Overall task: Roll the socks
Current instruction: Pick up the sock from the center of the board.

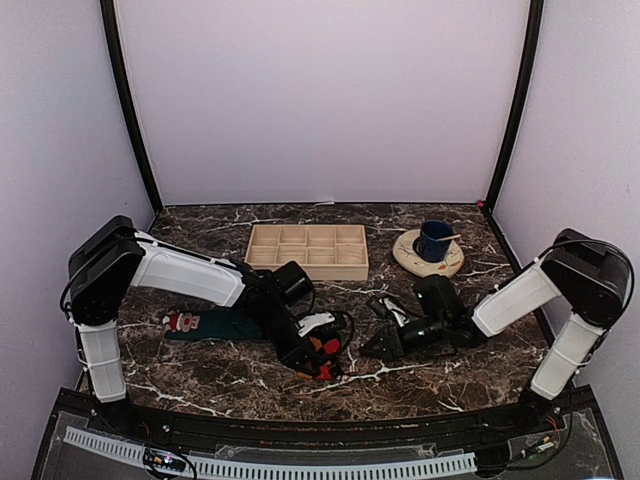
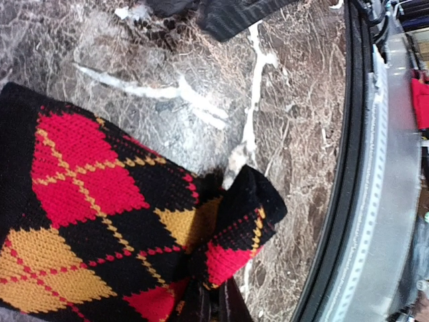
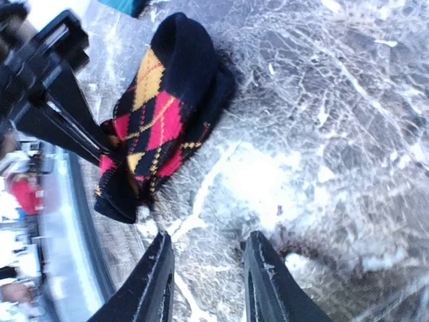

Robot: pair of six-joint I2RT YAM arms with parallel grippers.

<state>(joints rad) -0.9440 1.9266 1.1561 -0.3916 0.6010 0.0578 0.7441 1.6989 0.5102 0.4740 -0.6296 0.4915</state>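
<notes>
The black sock with red and orange argyle diamonds (image 1: 328, 347) lies bunched on the marble table at centre front. My left gripper (image 1: 312, 358) is shut on its folded end; in the left wrist view the dark fingers (image 2: 213, 298) pinch the argyle sock (image 2: 87, 194) at the bottom edge. My right gripper (image 1: 376, 345) is open and empty just right of that sock; in the right wrist view its gripper (image 3: 209, 258) hovers over bare marble, with the argyle sock (image 3: 161, 114) and the left gripper (image 3: 53, 100) beyond. The teal sock with the Santa figure (image 1: 200, 323) lies flat at the left, under the left arm.
A wooden tray with several compartments (image 1: 307, 250) stands at the back centre. A blue mug (image 1: 435, 240) sits on a cream plate (image 1: 410, 258) at the back right. The table's black front rail (image 2: 355, 201) runs close to the argyle sock.
</notes>
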